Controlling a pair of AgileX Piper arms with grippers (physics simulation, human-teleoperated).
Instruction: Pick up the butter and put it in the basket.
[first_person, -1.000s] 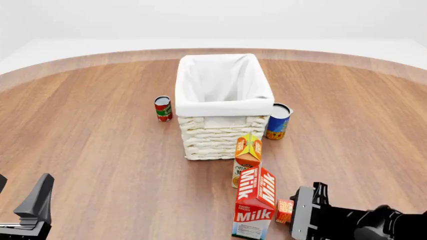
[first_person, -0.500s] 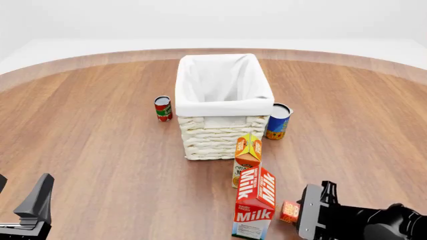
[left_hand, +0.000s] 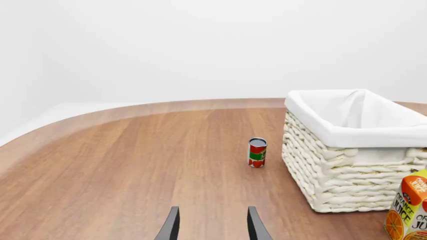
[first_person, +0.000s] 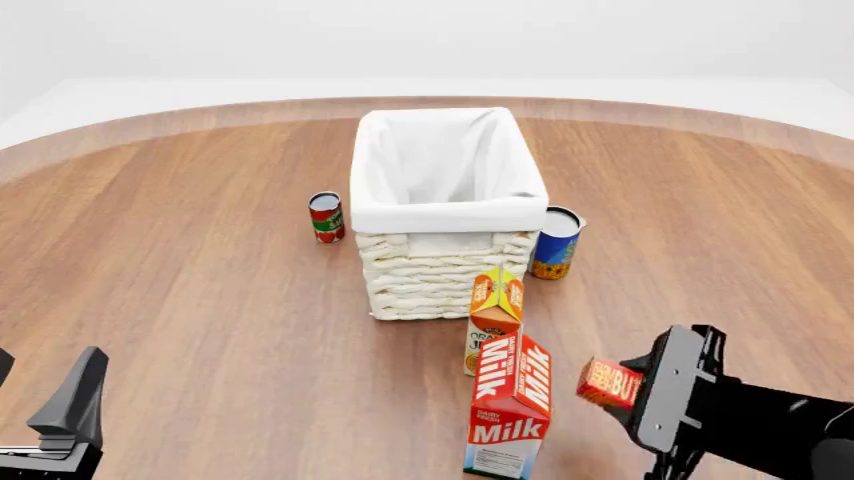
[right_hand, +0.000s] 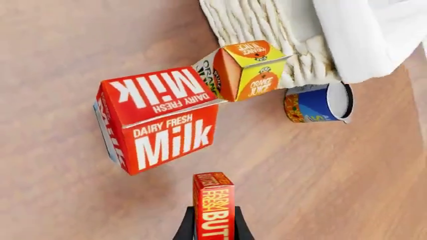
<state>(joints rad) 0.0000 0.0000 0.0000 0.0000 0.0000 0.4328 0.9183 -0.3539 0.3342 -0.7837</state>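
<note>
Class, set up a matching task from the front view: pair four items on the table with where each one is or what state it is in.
Column A
1. butter
2. red can
3. blue can
4. juice carton

Column B
a. stands left of the basket
b. held in the right gripper, off the table
c. stands between basket and milk carton
d. stands at the basket's right side

Pairs: 1-b, 2-a, 3-d, 4-c

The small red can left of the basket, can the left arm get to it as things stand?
Probably yes: the left claw is open, and only bare table shows between it and the red can, which stands apart from the basket.
</note>
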